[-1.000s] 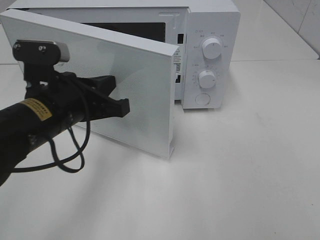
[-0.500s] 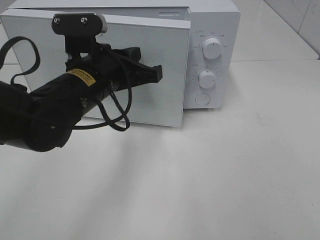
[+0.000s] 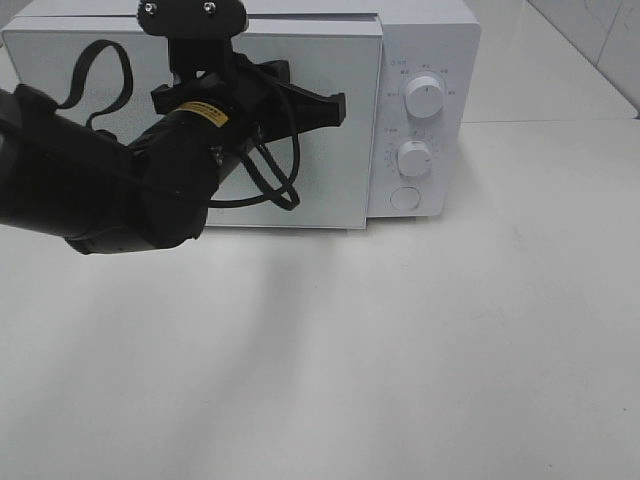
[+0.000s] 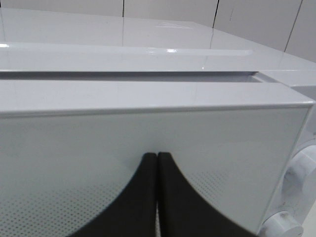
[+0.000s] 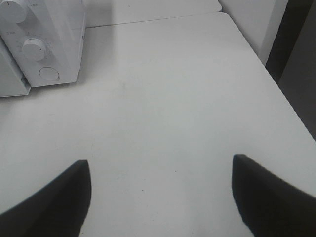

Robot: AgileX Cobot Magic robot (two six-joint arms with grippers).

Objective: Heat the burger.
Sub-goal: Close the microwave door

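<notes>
The burger is out of view. The white microwave (image 3: 430,40) stands at the back of the table, its door (image 3: 330,190) nearly shut but still slightly ajar. My left gripper (image 3: 335,108) is shut with nothing between its fingers, and its tips (image 4: 157,157) rest against the upper part of the door panel (image 4: 232,143). My right gripper (image 5: 160,165) hangs open over bare table to the right of the microwave (image 5: 54,34), holding nothing. It does not show in the exterior view.
Two round knobs (image 3: 424,98) (image 3: 413,157) and a round button (image 3: 404,198) sit on the microwave's right-hand control panel. The left arm and its looping cable (image 3: 270,190) cover much of the door. The white table (image 3: 420,350) stretches in front and to the right.
The left arm swept right and back with its shut gripper against the door, and the door swung from partly open to nearly shut, still slightly ajar.
</notes>
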